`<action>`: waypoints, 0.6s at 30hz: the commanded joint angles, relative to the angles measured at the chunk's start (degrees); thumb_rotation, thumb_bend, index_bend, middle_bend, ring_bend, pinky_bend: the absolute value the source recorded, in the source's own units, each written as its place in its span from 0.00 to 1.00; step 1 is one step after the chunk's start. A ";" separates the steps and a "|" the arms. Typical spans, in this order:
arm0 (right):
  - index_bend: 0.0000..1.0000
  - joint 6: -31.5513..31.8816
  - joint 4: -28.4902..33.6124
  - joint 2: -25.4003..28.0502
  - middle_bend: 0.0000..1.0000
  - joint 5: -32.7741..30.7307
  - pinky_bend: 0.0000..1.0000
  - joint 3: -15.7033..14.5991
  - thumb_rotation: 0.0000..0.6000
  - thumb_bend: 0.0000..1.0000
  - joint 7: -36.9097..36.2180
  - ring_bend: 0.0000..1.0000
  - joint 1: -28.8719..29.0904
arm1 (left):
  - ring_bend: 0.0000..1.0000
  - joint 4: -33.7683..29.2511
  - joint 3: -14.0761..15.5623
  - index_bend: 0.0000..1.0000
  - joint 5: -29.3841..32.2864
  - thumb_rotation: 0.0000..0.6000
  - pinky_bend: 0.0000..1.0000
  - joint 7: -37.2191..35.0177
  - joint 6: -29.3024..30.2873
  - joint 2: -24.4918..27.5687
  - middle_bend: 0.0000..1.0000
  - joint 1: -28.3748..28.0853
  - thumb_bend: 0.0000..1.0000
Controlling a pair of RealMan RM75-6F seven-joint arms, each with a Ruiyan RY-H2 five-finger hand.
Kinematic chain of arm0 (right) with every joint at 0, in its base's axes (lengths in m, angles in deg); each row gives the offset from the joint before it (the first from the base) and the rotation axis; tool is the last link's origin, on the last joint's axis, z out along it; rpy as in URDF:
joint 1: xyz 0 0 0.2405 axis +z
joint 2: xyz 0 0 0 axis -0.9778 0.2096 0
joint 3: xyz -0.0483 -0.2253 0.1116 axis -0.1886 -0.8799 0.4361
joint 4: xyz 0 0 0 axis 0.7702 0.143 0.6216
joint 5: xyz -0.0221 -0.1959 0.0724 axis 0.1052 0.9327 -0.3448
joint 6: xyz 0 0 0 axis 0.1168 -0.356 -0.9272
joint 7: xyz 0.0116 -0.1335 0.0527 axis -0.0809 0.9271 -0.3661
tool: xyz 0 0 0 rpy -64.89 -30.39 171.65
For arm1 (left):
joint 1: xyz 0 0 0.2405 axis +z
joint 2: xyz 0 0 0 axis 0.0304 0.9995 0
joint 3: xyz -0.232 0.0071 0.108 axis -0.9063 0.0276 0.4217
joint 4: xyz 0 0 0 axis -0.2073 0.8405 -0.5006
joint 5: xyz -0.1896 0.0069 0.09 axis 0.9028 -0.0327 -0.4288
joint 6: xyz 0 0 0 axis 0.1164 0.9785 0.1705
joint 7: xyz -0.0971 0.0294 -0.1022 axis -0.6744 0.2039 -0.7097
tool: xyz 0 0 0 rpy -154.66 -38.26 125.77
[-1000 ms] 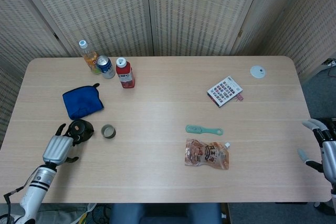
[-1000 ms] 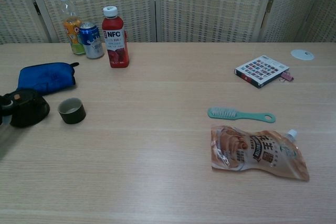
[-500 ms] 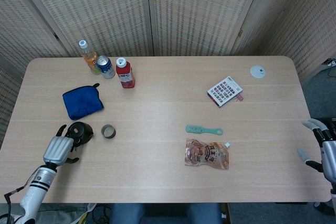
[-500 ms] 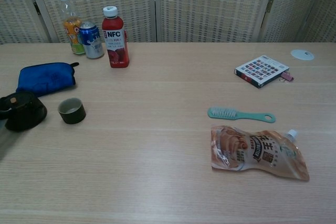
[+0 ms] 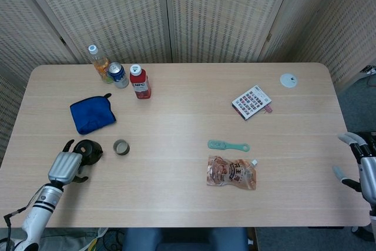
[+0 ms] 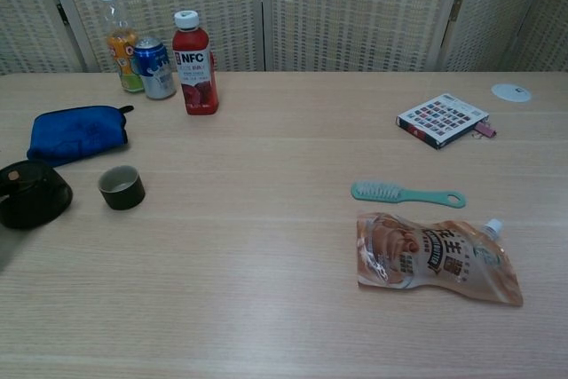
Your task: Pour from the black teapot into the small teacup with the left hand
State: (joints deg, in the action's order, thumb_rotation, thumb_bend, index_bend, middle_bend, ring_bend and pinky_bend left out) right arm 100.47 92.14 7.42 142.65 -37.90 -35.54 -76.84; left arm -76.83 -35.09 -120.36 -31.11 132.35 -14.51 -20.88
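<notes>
The black teapot (image 5: 89, 149) stands near the table's front left corner, with the small green teacup (image 5: 121, 147) just to its right and apart from it. My left hand (image 5: 63, 167) sits against the teapot's near-left side, dark fingers curling round it. In the chest view the teapot (image 6: 34, 194) is at the far left and the teacup (image 6: 121, 187) stands upright beside it; the hand itself is out of that frame. My right hand (image 5: 363, 166) hangs beyond the table's right edge, fingers apart and holding nothing.
A blue pouch (image 5: 92, 114) lies behind the teapot. An orange drink bottle (image 5: 98, 63), a can (image 5: 119, 75) and a red bottle (image 5: 140, 82) stand at the back left. A green brush (image 5: 228, 145), a snack pouch (image 5: 231, 172), a booklet (image 5: 252, 101) and a white disc (image 5: 288, 80) lie to the right.
The teapot has slid a little leftward, away from the teacup, along with my left hand. The right hand has not moved.
</notes>
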 commanded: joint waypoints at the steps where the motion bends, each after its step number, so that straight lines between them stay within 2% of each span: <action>1: 0.24 0.02 -0.11 -0.05 0.22 -0.14 0.16 0.06 1.00 0.20 -0.09 0.13 -0.01 | 0.86 -0.61 -0.35 0.94 0.47 1.00 0.00 -0.41 -0.57 0.49 0.98 -0.34 0.13; 3: 0.24 0.08 -0.31 -0.14 0.22 -0.22 0.16 0.13 1.00 0.20 -0.24 0.13 -0.03 | 0.88 -0.71 -0.55 0.98 0.48 0.99 0.00 -0.50 -0.54 0.70 1.00 -0.50 0.13; 7: 0.24 -0.38 -0.68 -0.22 0.22 -0.68 0.16 0.30 1.00 0.20 -0.53 0.13 0.19 | 0.90 -1.05 -1.39 1.00 0.92 0.88 0.00 -2.18 -0.68 0.92 1.00 -0.85 0.13; 9: 0.24 -0.44 -0.72 -0.23 0.22 -0.64 0.16 0.37 1.00 0.20 -0.59 0.13 0.30 | 0.91 -1.14 -1.78 1.00 1.00 0.76 0.00 -3.04 -0.66 1.11 1.00 -1.01 0.13; 11: 0.24 -0.42 -0.75 -0.25 0.22 -0.58 0.16 0.45 1.00 0.20 -0.61 0.13 0.39 | 0.92 -1.10 -2.22 1.00 0.87 0.58 0.00 -4.09 -0.37 1.27 1.00 -1.16 0.12; 14: 0.24 -0.43 -0.84 -0.34 0.22 -0.72 0.16 0.49 1.00 0.20 -0.66 0.13 0.40 | 0.93 -1.58 -2.97 1.00 1.41 0.40 0.00 -6.28 -0.63 1.70 1.00 -1.33 0.12; 18: 0.24 -0.43 -1.03 -0.52 0.22 -0.94 0.16 0.50 1.00 0.20 -0.65 0.13 0.35 | 0.95 -1.70 -4.03 1.00 2.48 0.37 0.00 -8.42 -0.48 1.81 1.00 -1.34 0.12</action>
State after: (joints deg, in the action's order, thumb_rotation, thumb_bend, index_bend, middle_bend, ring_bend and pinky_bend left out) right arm 100.04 91.11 6.90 141.71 -37.40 -36.19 -76.49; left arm -78.45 -38.76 -118.24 -39.26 131.83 -12.80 -22.18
